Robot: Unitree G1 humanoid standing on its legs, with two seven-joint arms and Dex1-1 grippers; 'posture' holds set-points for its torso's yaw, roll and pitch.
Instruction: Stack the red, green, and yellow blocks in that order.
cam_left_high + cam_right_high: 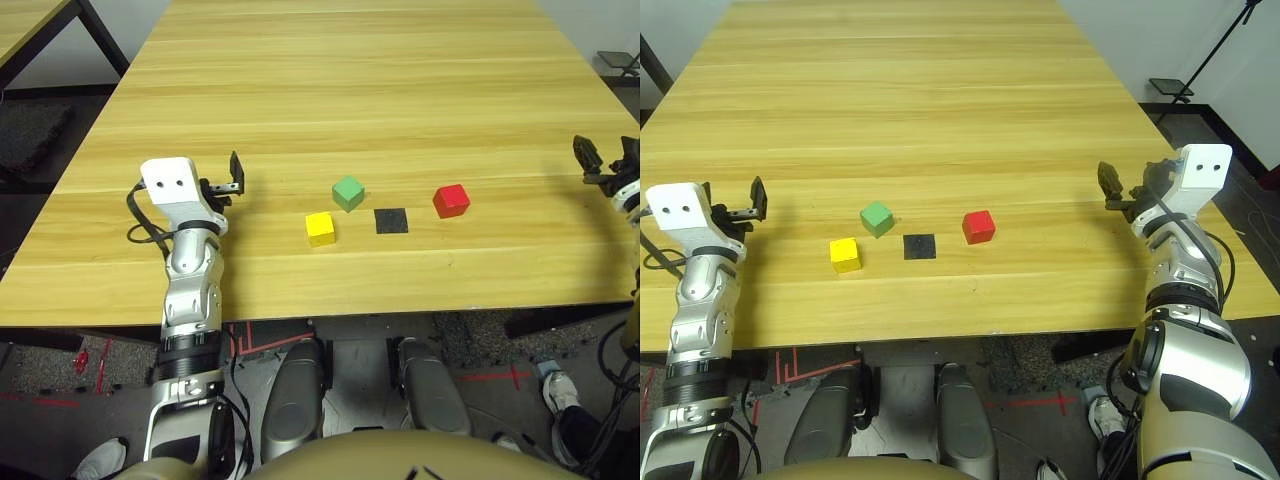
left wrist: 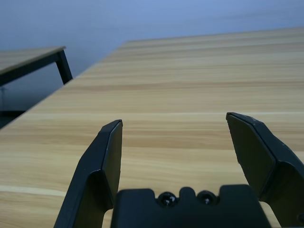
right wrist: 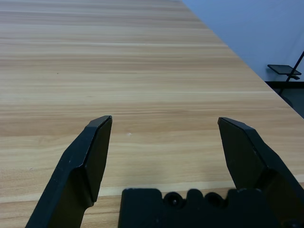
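Observation:
Three cubes sit apart on the wooden table (image 1: 300,90) near its front edge. The green block (image 1: 348,192) is in the middle, the yellow block (image 1: 320,228) is just in front of it to the left, and the red block (image 1: 451,200) lies to the right. My left gripper (image 1: 228,182) hovers open to the left of the green and yellow blocks, holding nothing. Over the table's right edge my right gripper (image 1: 1130,188) is open and empty, well to the right of the red block. Both wrist views show spread fingers (image 2: 111,142) (image 3: 97,137) over bare wood.
A flat black square patch (image 1: 391,220) lies on the table between the yellow and red blocks. Another table (image 1: 25,25) stands at the far left. A black stand (image 1: 1180,85) is on the floor at the right. The table's far half is bare wood.

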